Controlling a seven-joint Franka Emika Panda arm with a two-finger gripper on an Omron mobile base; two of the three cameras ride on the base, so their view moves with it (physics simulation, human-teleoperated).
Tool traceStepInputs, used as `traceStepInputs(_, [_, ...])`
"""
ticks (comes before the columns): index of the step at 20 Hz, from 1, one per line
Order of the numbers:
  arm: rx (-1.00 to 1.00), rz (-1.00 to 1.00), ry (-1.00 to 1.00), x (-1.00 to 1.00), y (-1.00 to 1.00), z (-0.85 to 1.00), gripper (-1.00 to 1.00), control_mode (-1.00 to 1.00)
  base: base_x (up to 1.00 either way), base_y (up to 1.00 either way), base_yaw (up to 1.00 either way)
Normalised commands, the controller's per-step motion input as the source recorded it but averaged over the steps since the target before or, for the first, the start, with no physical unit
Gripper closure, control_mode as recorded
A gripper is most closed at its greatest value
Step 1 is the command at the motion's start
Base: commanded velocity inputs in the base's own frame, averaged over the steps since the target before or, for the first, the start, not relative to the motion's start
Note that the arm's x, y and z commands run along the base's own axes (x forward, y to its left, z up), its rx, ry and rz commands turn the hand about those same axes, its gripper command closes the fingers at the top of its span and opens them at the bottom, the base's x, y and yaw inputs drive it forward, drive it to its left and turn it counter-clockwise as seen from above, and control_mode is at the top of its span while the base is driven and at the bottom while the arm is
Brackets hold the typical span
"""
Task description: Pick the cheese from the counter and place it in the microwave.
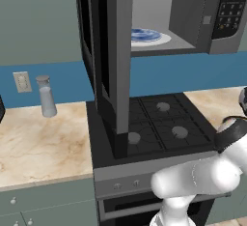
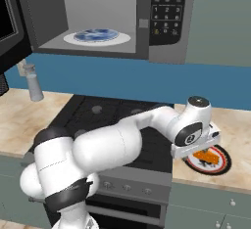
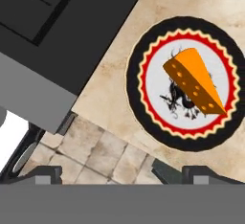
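Beige counter (image 3: 115,94): cheese (image 3: 195,80) ungrasped on round coaster (image 3: 143,41), 2 o'clock of spread gripper (image 3: 122,173); microwave (image 2: 166,22) open, awaiting.

The microwave (image 1: 193,22) is seen with its door (image 1: 113,65) swung wide open and a blue-patterned plate (image 1: 147,36) inside. Below it lies the black stovetop (image 1: 159,123); a shaker (image 1: 47,96) stands on the counter (image 1: 38,143).
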Motion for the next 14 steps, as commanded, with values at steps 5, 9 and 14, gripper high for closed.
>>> traceStepInputs(5, [0.04,0.0,0.0,0.3,-0.75,-0.04,-1.0,-1.0,0.0,0.0,0.0])
traceStepInputs(9, [0.03,0.0,0.02,0.71,-0.35,-0.19,-1.0,-1.0,0.0,0.0,0.0])
traceStepInputs(14, [0.08,0.0,0.01,0.46,-0.27,-0.27,-1.0,-1.0,0.0,0.0,0.0])
